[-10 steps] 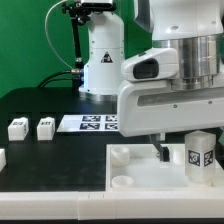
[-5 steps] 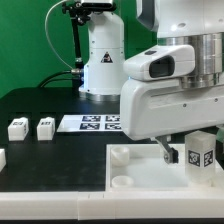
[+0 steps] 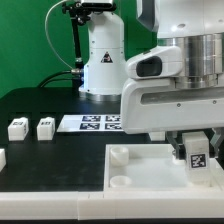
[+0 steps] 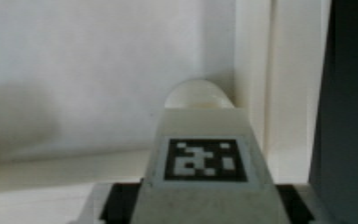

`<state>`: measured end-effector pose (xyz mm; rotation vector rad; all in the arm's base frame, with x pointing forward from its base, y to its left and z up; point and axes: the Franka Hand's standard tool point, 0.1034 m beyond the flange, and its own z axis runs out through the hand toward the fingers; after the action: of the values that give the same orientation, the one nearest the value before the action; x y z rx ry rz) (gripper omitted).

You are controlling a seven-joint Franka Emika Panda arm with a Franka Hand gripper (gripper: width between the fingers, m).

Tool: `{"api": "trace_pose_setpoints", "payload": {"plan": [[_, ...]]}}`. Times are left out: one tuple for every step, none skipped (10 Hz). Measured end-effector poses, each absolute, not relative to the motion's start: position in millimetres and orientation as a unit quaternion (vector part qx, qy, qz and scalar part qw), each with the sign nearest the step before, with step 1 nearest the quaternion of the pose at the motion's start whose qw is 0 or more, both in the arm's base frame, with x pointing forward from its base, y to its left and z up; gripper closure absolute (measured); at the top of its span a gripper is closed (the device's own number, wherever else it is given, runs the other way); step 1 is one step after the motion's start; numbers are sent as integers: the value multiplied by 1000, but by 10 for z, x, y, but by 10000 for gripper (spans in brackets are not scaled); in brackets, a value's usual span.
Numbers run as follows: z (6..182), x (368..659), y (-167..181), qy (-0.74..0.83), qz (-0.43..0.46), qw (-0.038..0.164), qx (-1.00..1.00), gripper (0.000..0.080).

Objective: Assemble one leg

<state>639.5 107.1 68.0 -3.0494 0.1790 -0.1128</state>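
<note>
A leg [image 3: 198,150], a small white block with a black-and-white tag, stands upright on the large flat white tray-like piece [image 3: 140,172] near the exterior view's right edge. My gripper [image 3: 196,156] is down around this leg, with a dark finger on each side of it. In the wrist view the leg [image 4: 206,150] fills the middle with its tag facing the camera, and my gripper [image 4: 211,205] has dark fingers [image 4: 133,202] pressed against both of its sides. A rounded white socket [image 4: 202,95] of the tray-like piece lies just beyond the leg.
Two more legs [image 3: 17,127] [image 3: 45,127] stand on the black table at the exterior view's left, and a third [image 3: 2,158] shows at the left edge. The marker board [image 3: 90,123] lies behind the tray-like piece. Round sockets [image 3: 118,155] sit at the piece's corners.
My gripper has closed around the leg, and its fingers now sit against the leg's sides. The leg has turned and shifted slightly to the left in the exterior view.
</note>
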Motion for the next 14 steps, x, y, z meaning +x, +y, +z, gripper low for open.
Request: {"api": "trace_pose_setpoints", "payload": {"plan": [[675, 6382, 1097, 157, -30, 47, -986, 511], [672, 6374, 1116, 272, -22, 47, -961, 511], [669, 6365, 1152, 393, -13, 47, -918, 511], [657, 6368, 1169, 491, -6, 55, -869, 511], [646, 6379, 1158, 580, 7, 71, -811, 511], [641, 6385, 1166, 657, 16, 76, -750, 511], [642, 6381, 1198, 705, 22, 75, -704, 511], [642, 6381, 1201, 711, 23, 75, -699, 511], [642, 6381, 1202, 700, 22, 76, -710, 511], [645, 6375, 1222, 657, 17, 76, -750, 399], [656, 6365, 1280, 592, 13, 79, -802, 246], [651, 6368, 1298, 518, 3, 82, -851, 179], [649, 6370, 1286, 483, 0, 81, -872, 179], [648, 6370, 1283, 451, -3, 81, -889, 159]]}}
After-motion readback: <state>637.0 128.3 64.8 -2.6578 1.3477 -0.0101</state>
